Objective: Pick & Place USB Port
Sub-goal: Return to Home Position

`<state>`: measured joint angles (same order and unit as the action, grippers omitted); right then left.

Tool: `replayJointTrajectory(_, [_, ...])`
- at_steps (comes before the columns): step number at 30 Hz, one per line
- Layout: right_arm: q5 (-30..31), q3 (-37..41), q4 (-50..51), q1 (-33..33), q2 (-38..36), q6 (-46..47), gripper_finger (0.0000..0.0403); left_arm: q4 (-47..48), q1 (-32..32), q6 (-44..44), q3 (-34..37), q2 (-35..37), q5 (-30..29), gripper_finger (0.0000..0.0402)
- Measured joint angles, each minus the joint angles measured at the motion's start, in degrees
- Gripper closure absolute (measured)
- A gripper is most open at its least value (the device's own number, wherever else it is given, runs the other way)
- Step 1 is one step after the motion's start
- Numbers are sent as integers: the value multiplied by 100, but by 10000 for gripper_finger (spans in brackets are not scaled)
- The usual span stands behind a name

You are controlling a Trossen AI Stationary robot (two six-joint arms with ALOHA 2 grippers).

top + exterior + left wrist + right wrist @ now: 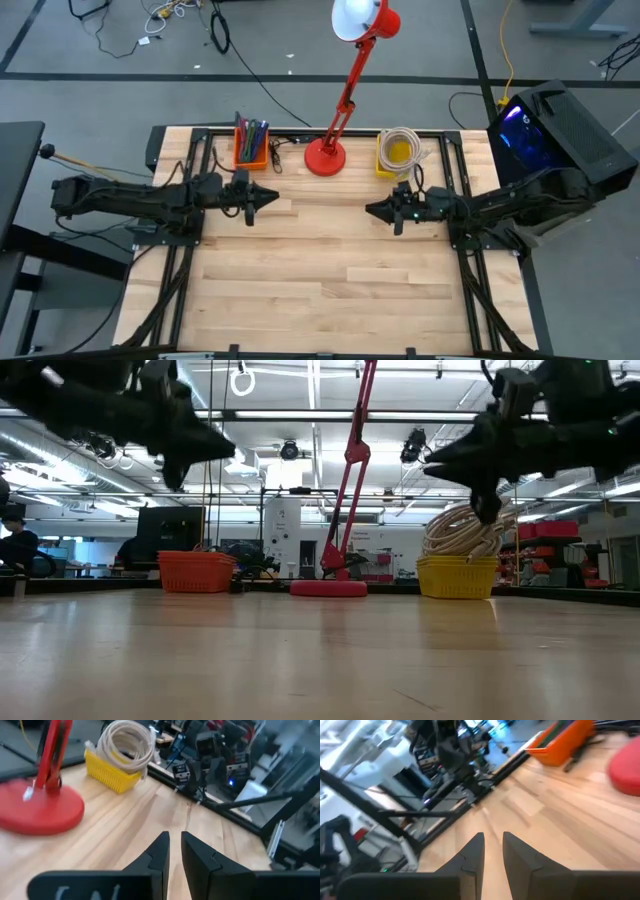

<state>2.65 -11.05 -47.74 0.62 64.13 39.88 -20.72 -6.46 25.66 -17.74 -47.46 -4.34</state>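
Nearest me is the pale wood of the desk (pixel 320 290). Beyond that I see both arms held level above it, tips facing one another, on the near side of the red lamp (pixel 325 157) base. The left gripper (pixel 273 197) hangs to the left of that base and a little nearer me. Its fingers are drawn almost together with only a thin slit between them, pinching nothing. The right gripper (pixel 369 210) hangs to the right of the base, likewise nearly pressed together and empty. In the low view both are well clear of the wood.

Farther back, the lamp's base sits by the desk's far edge. Just right of it is the yellow bin (pixel 457 578), and the white coiled cable (pixel 462 532) lies in that bin, its loops heaped above the rim. The cable is thus behind the right gripper and apart from it, and across the lamp from the left gripper. Left of the lamp base stands an orange bin (pixel 196 572) with coloured pens (pixel 252 132) upright in it.
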Motion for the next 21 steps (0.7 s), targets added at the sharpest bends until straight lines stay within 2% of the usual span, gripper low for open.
replayJointTrajectory(6, [719, 287, -374, -285, 194, 126, 332, -1491, 0, 638, 1061, 4, -99, 351])
replayJointTrajectory(12, [1055, 445, -424, -413, 517, 570, 332, -1599, 0, 900, 1470, 1, -125, 352])
replayJointTrajectory(17, [1844, 887, -834, -448, 572, 795, 332, -1649, 0, 848, 1664, 4, -389, 363])
replayJointTrajectory(19, [1883, 1042, -1283, -452, 569, 893, 332, -1609, 0, 1006, 1726, -4, -421, 367])
replayJointTrajectory(21, [1799, 1019, -1187, -463, 530, 775, 332, -1620, 0, 1023, 1724, 1, -421, 370])
